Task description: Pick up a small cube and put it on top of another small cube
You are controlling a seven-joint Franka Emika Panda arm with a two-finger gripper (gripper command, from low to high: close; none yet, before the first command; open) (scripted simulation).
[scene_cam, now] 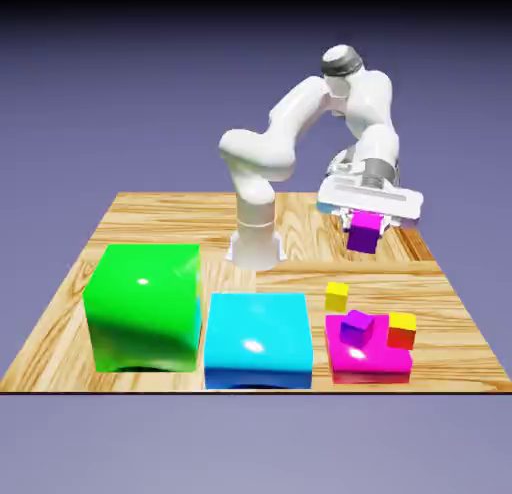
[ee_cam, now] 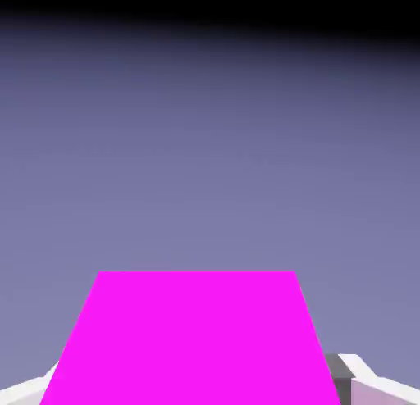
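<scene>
gripper point(scene_cam: 366, 225) clenched on the small cube point(scene_cam: 366, 231), raised above the tabletop point(scene_cam: 150, 217) at the right, beyond the flat magenta block point(scene_cam: 366, 360), green block point(scene_cam: 142, 305) and cyan block point(scene_cam: 258, 338) near left

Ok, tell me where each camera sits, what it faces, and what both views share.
Exterior view: fixed, above the wooden table, facing the white arm; the gripper holds the small cube aloft, jaws shut on it.
Hand view: on the hand, looking along the jaws at the blue-violet backdrop; grey fingertips show at the bottom edge.
Shared: the small cube and the gripper.
</scene>
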